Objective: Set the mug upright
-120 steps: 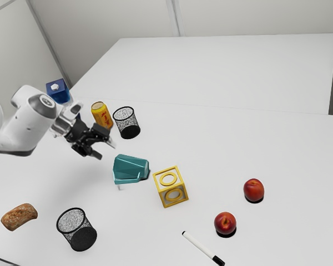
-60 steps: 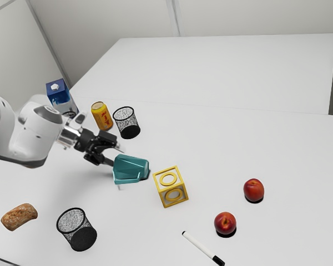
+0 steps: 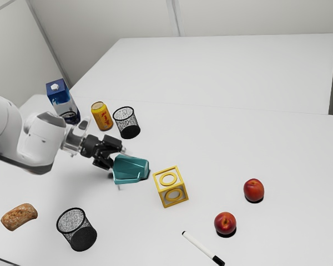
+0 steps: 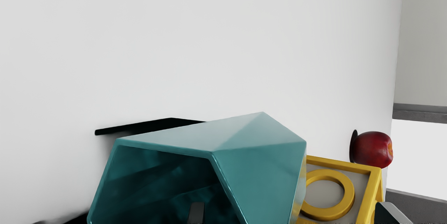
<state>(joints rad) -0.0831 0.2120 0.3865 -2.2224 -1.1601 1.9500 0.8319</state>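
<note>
"So, what is recorded for the mug (image 3: 131, 169)?"

"Lying on its side on the table (image 3: 211, 144), operator, mouth toward your gripper (image 3: 119, 159) and base toward the yellow block (image 3: 170, 187). Upright condition: not met."

"And the state of your pincer?"

"Open, at the mug's mouth. In the wrist view one finger (image 4: 196, 214) lines up with the opening, and the second finger (image 4: 386, 215) lies outside the near wall. You have no grip on that wall. How deep the first finger sits cannot be told."

"Which step would you enter, then?"

"Lining up for a hold on the mug's wall, in my judgement. Your next move calls for both fingers astride the wall, then closing on it. After that, lift a little and turn the mouth up, so that the base comes down flat."

"Any hazards for you to note?"

"Two. The slanted wall may slip or roll if you pinch it shallowly. The block stands just beside the mug's base, so a forward push could drive the mug into it."

"Anything farther from the mug?"

"On the exterior view's right of it, well apart, two red fruits (image 3: 253, 190). Beyond it, toward the exterior view's top, a mesh cup (image 3: 126, 122) and a yellow can (image 3: 102, 116). Neither should hinder your turn."
</note>
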